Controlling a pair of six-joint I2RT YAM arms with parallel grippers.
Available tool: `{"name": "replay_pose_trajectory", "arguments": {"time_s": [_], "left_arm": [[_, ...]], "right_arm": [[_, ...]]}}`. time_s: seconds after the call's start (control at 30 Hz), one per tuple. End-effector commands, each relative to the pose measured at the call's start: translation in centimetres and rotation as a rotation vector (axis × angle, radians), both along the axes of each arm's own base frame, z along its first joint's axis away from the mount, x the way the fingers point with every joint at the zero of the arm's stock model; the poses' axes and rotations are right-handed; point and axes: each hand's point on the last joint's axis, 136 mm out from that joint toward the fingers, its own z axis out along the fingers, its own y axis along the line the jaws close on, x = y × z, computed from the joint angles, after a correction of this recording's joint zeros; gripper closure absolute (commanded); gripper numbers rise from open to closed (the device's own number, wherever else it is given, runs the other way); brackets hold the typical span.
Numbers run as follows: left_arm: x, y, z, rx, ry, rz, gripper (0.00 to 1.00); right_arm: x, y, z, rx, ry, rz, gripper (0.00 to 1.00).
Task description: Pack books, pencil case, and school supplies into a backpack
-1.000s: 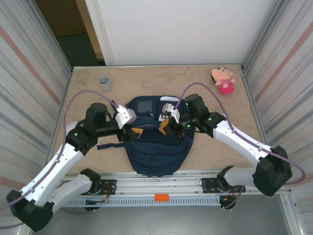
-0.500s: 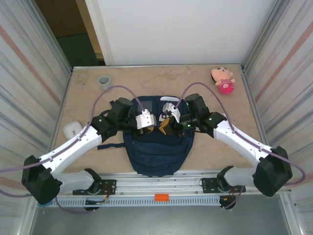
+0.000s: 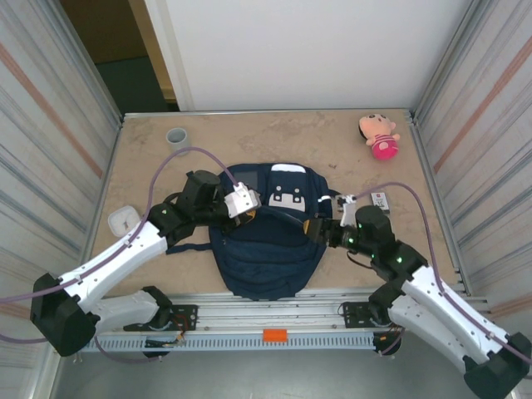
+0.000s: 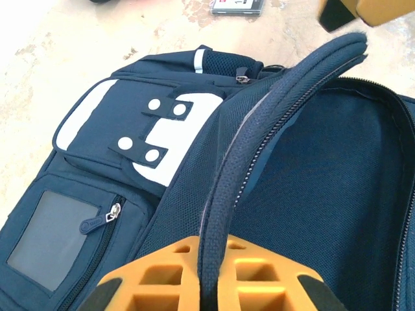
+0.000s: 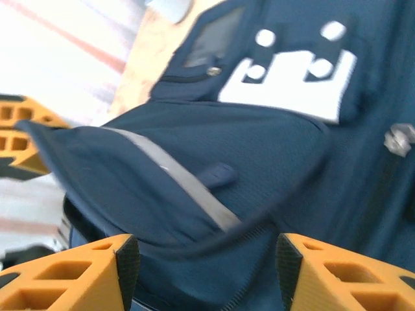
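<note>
The navy backpack lies flat mid-table with its white patches toward the far side. My left gripper is shut on the padded zip rim of its main opening, and the rim runs between the orange fingers. The dark inside is exposed. My right gripper stands open over the backpack's right side, with only fabric beyond its fingers. A small whitish packet with red markings, the school supplies, lies on the table right of the backpack. The books and pencil case are hidden.
A grey cup stands at the back left. A white square object lies left of my left arm. A pink plush toy sits at the back right. Metal walls close in both sides of the table.
My left gripper swung in from the backpack's left, shut on the opening's rim and holds it. My right gripper let go of the rim, opened and drew back to the near right.
</note>
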Motion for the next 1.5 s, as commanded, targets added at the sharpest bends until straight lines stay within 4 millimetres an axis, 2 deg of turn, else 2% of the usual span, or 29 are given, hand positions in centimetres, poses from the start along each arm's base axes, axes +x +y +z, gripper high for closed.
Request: {"name": "replay_pose_trajectory", "arguments": {"time_s": [0.0, 0.07, 0.13, 0.43, 0.67, 0.77, 0.83, 1.0, 1.17, 1.37, 1.47], "left_arm": [[0.8, 0.4, 2.1, -0.060, -0.038, 0.066, 1.00], [0.8, 0.4, 2.2, -0.069, -0.037, 0.071, 1.00], [0.8, 0.3, 2.4, -0.081, -0.030, 0.072, 1.00], [0.1, 0.4, 3.5, -0.137, -0.019, 0.078, 1.00], [-0.9, 0.1, 3.6, -0.179, -0.005, 0.046, 1.00], [-1.0, 0.1, 3.2, -0.190, 0.001, 0.055, 1.00], [-0.8, 0.3, 2.7, -0.184, -0.004, 0.069, 1.00], [0.2, 1.9, 1.3, -0.136, -0.018, 0.154, 1.00], [2.1, 4.3, 0.7, -0.173, -0.020, 0.270, 1.00], [4.2, 7.8, -0.2, -0.203, -0.019, 0.442, 1.00], [4.7, 8.7, -0.5, -0.211, -0.004, 0.494, 1.00]], "right_arm": [[-0.5, -1.6, -2.0, 0.099, 0.166, -0.188, 0.42], [-0.9, -1.8, -2.9, 0.089, 0.183, -0.194, 0.44], [-1.0, -1.7, -3.8, 0.080, 0.199, -0.184, 0.49], [0.4, 1.0, -5.7, 0.105, 0.233, -0.095, 0.62], [3.4, 2.0, -5.6, 0.108, 0.191, -0.076, 0.68], [4.7, 2.8, -5.3, 0.087, 0.169, -0.050, 0.70], [5.6, 3.1, -5.8, 0.068, 0.175, -0.046, 0.71], [8.0, 3.8, -5.8, 0.065, 0.162, -0.018, 0.71], [10.1, 5.4, -6.1, 0.068, 0.160, 0.022, 0.72], [11.4, 6.8, -7.0, 0.061, 0.172, 0.067, 0.71], [11.6, 7.1, -7.0, 0.048, 0.176, 0.087, 0.71]]}}
